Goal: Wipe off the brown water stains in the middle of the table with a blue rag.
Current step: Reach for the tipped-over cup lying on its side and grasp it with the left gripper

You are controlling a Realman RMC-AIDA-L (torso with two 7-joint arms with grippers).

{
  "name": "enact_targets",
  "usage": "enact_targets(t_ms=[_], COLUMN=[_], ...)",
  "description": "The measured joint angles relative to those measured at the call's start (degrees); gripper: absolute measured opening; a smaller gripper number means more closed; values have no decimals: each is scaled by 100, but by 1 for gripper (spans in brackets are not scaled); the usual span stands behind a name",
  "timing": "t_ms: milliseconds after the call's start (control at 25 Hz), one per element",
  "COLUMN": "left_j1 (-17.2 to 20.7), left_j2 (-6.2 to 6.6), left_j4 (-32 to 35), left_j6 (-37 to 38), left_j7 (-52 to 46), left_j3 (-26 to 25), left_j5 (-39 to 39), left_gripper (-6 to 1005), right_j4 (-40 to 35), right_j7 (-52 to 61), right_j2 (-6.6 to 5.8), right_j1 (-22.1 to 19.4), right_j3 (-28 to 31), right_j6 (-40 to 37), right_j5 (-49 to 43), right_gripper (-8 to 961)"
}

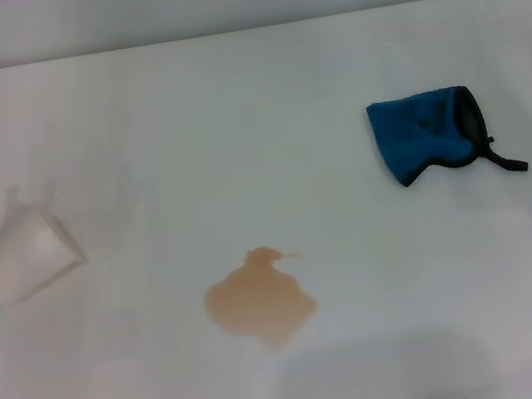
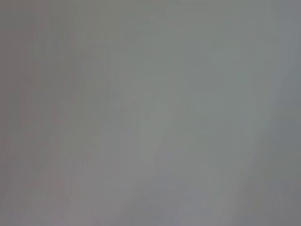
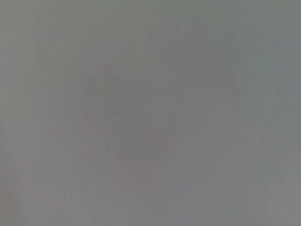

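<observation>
The brown water stains [image 1: 260, 300] lie as a pale tan blotch with a small droplet offshoot near the middle front of the white table [image 1: 263, 119]. The blue rag [image 1: 423, 134], bunched up with black trim and a black loop strap, lies on the table to the right and farther back than the stain. Neither gripper shows in the head view. Both wrist views show only a plain grey surface.
A white paper cup [image 1: 20, 259] lies on its side at the left of the table. The table's far edge runs along the top of the head view.
</observation>
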Motion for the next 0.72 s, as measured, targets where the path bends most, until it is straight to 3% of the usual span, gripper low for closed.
enact_targets(t_ms=[520, 720], left_j1=[78, -132], left_j2=[11, 80], left_j4=[-8, -4], left_j6=[18, 36], left_j7=[24, 3], left_j3=[-28, 0], left_j5=[-12, 18], left_gripper=[847, 848], right_j4=[-6, 7], right_j7=[0, 0], right_j2=[-3, -2], right_j1=[-11, -17], right_j3=[5, 5], right_j6=[-20, -21], right_j5=[68, 66], right_gripper=[827, 827])
